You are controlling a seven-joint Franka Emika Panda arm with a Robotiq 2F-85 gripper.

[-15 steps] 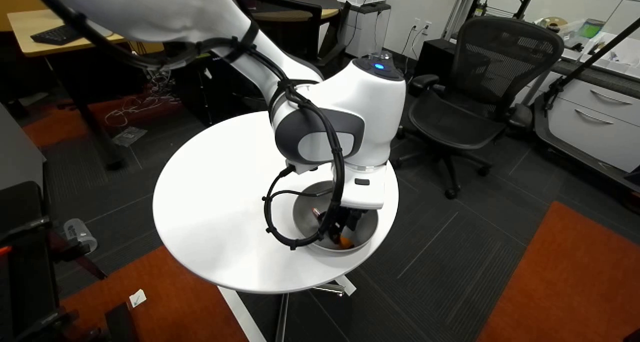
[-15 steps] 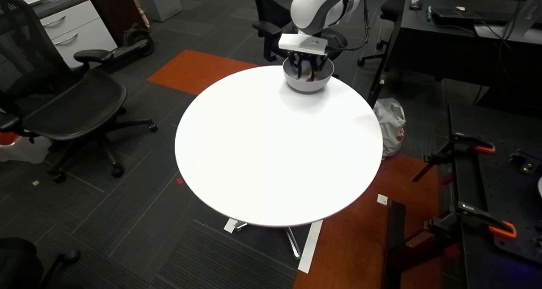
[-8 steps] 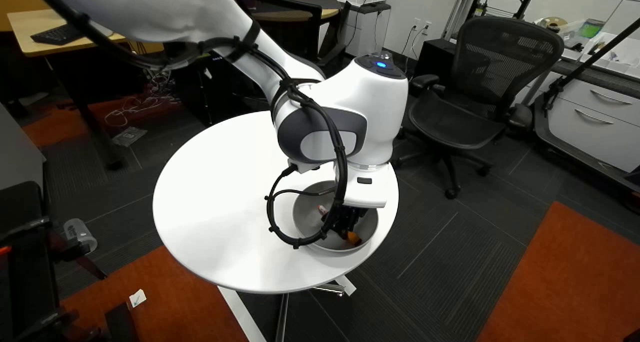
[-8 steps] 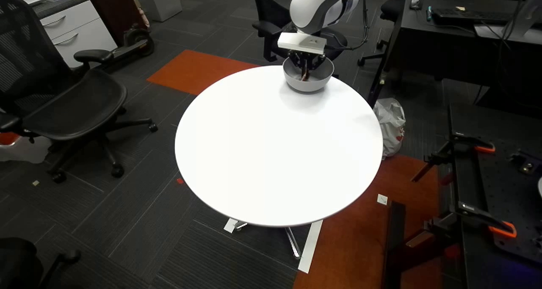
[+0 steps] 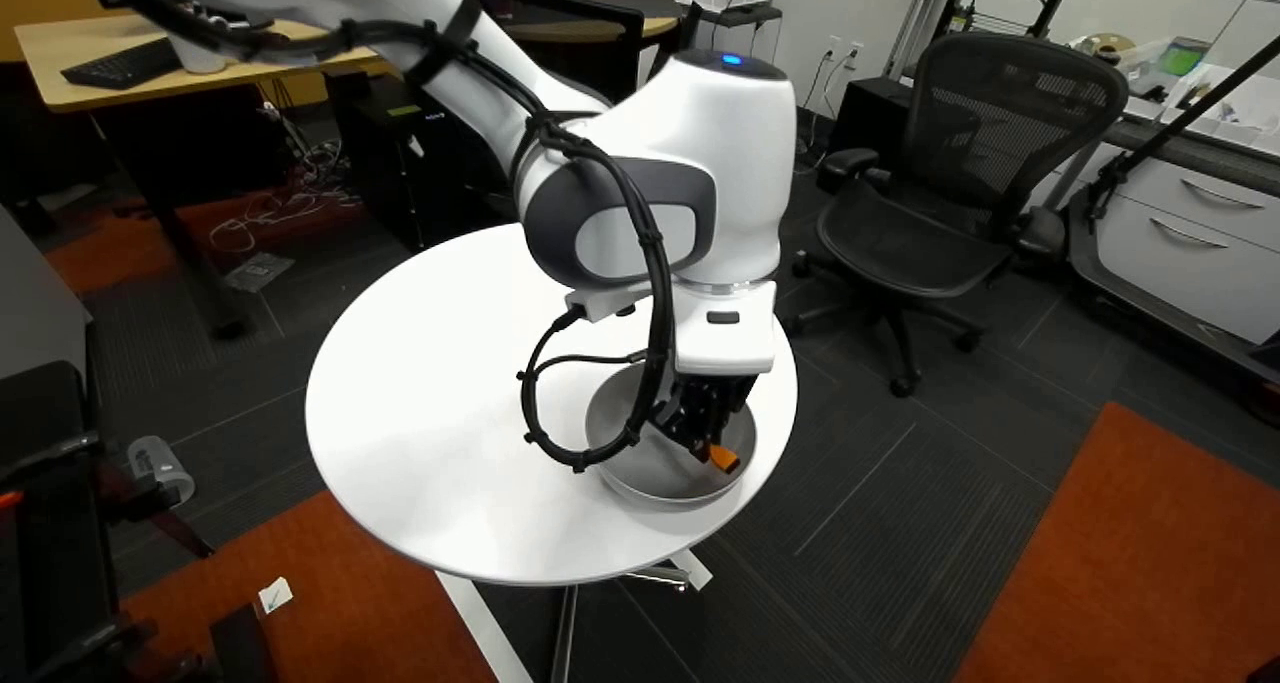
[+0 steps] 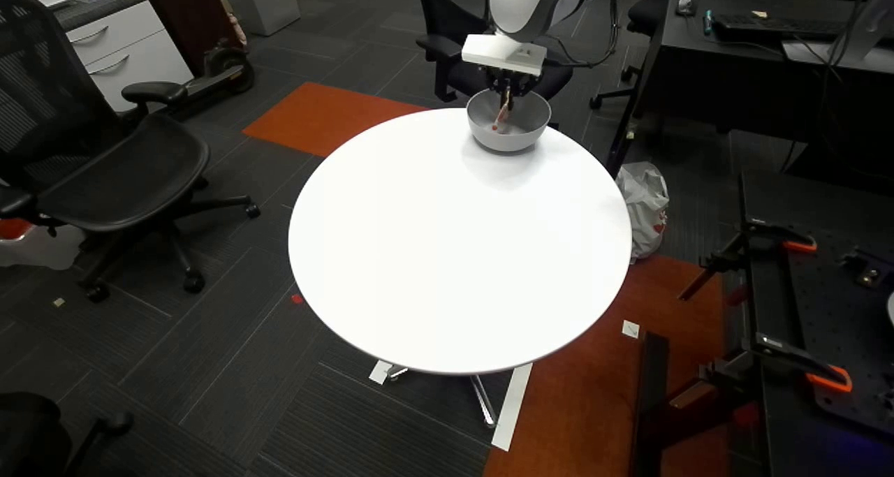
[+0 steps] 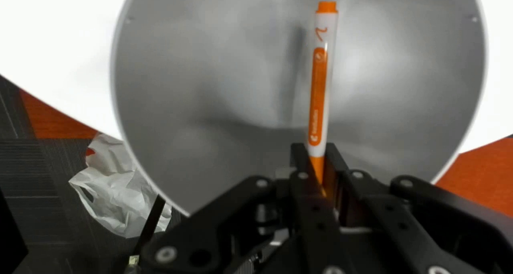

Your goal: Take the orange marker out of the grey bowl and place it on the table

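Note:
The orange marker (image 7: pixel 319 81) has a white and orange barrel and an orange end. My gripper (image 7: pixel 315 150) is shut on it, with the fingers on both sides of its near orange end. The marker is tilted and its far end points down toward the grey bowl (image 7: pixel 192 77). It also shows in both exterior views (image 5: pixel 724 458) (image 6: pixel 501 117), still within the bowl's outline. The bowl stands near the edge of the round white table (image 6: pixel 454 253). My gripper is over the bowl in both exterior views. Part of the bowl is hidden behind the arm and cable (image 5: pixel 650 263).
A black office chair (image 5: pixel 960 183) stands beside the table, and another chair (image 6: pixel 447 51) stands behind the bowl. A white plastic bag (image 6: pixel 642 204) is by the table edge. A black cable loops beside the wrist. A dark bench with clamps (image 6: pixel 803 365) stands nearby.
My gripper's fingers have closed on the marker. The arm has then moved up, lifting the marker from the bowl's bottom. The bowl has not moved.

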